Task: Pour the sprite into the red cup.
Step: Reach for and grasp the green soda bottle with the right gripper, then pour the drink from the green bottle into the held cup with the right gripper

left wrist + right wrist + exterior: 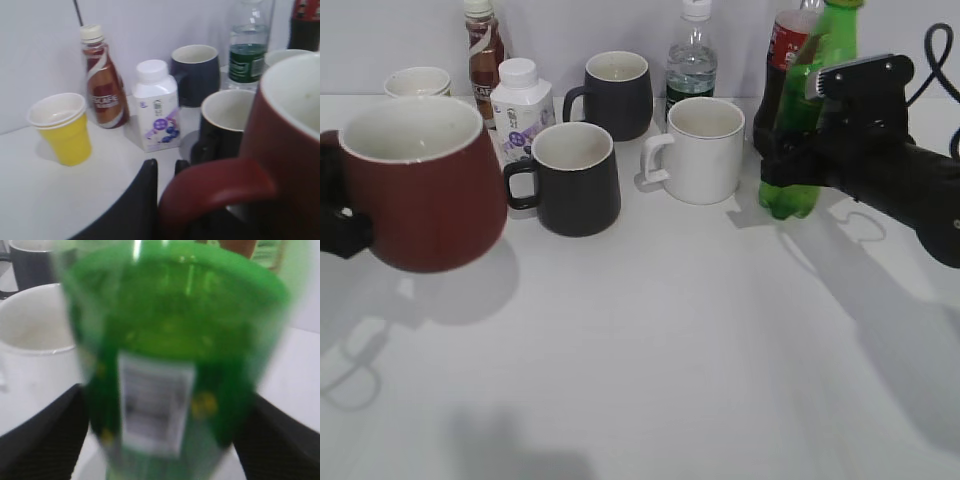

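The red cup [420,195] is a dark red mug with a cream inside, at the left of the exterior view and large in the left wrist view [285,150]. My left gripper [167,167] is shut on its loop handle; only a dark part of it shows at the left edge of the exterior view [335,225]. The sprite [800,110] is a green bottle, upright at the back right. My right gripper [800,165] is closing on its body. In the right wrist view the bottle [170,355] fills the frame between the fingers [160,440], barcode patch facing me.
A black mug [575,178] and a white mug [700,150] stand mid-table, another black mug [617,95] behind. A cola bottle [782,60], water bottle [691,62], white milk bottle [523,105], coffee bottle [483,45] and yellow paper cup [62,127] line the back.
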You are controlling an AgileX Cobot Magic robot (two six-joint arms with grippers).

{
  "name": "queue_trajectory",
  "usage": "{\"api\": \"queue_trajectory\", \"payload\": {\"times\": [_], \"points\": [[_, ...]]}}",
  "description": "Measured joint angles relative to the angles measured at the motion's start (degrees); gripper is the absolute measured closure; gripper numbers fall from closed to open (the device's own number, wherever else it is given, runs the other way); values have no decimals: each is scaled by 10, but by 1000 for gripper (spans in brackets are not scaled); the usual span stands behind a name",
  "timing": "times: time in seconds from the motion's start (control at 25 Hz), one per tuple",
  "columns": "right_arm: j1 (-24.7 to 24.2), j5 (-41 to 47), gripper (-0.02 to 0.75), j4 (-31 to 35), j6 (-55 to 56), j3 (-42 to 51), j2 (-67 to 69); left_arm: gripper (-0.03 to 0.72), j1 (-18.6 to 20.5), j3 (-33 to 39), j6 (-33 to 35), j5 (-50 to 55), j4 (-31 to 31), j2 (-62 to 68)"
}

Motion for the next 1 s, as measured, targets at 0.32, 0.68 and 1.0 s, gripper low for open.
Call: {"api": "queue_trajectory", "payload": {"times": [0.32,0.68,1.0], "points": [[0,1,287,0,0,-16,10,614,-43,0,0,30,1,2],[0,52,287,-57,-30,-18,-139,614,-89,-4,0,-35,1,97],[0,119,288,-279,-33,-76,-194,615,-120,-114,0,-57,21,218]]}}
